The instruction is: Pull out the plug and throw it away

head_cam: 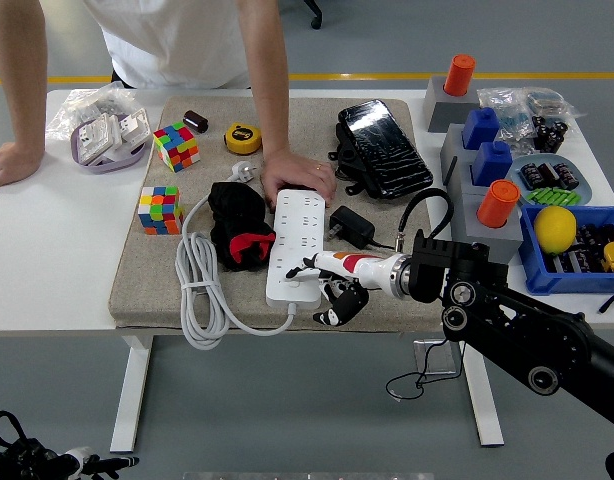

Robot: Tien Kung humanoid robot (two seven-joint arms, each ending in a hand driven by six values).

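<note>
so the right hand (332, 285), fingers loose and holding nothing, sits at the near right edge of the power strip (297, 247), which runs away from it toward the person's hand (299, 177) pinning the far end, black plug (349, 225) just beyond.

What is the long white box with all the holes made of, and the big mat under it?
The power strip looks like hard plastic: smooth, white, slightly glossy, with molded socket holes. The mat beneath it looks like felt or woven fabric: gray-beige, dull and speckled, with soft rounded corners. I can't tell which for sure.
</note>
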